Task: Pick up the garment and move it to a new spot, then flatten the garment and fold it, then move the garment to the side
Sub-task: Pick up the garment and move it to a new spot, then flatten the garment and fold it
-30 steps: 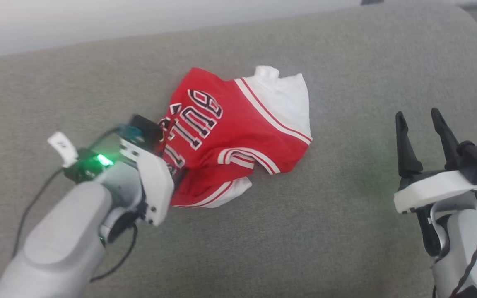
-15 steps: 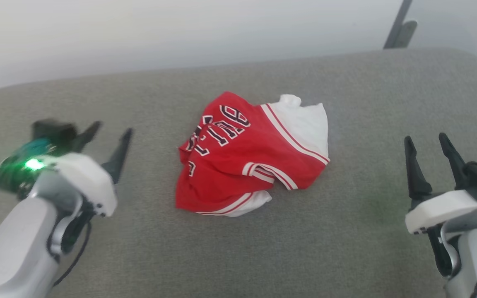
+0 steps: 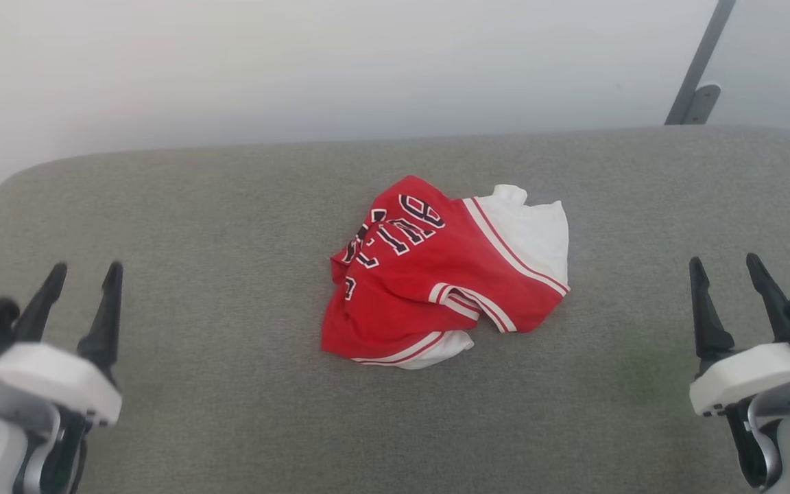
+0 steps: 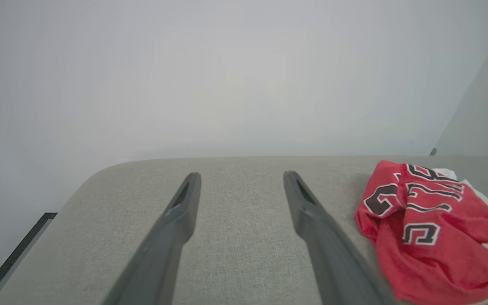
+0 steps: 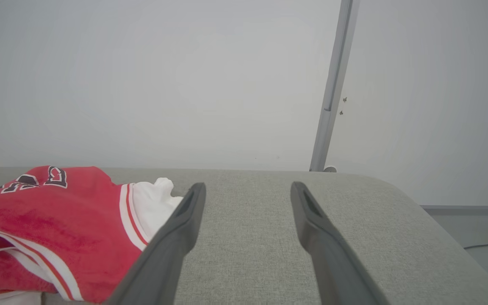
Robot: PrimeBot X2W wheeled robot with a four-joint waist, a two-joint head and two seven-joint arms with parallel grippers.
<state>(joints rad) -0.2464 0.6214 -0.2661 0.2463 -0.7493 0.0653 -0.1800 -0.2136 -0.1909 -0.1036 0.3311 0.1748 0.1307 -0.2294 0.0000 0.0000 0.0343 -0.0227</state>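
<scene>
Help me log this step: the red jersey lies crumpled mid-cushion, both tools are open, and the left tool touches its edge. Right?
Not quite: the left tool touches nothing. The head view shows it open over bare cushion, well apart from the jersey. The jersey is crumpled mid-cushion, and the right tool is open too.

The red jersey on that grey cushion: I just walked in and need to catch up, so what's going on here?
A two-armed robot is working on the garment, a red and white jersey lying crumpled in the middle of the grey cushion. Nothing is holding it: the left gripper and the right gripper are open, one at each side, both clear of the cloth. The jersey is not yet flattened or folded.
</scene>
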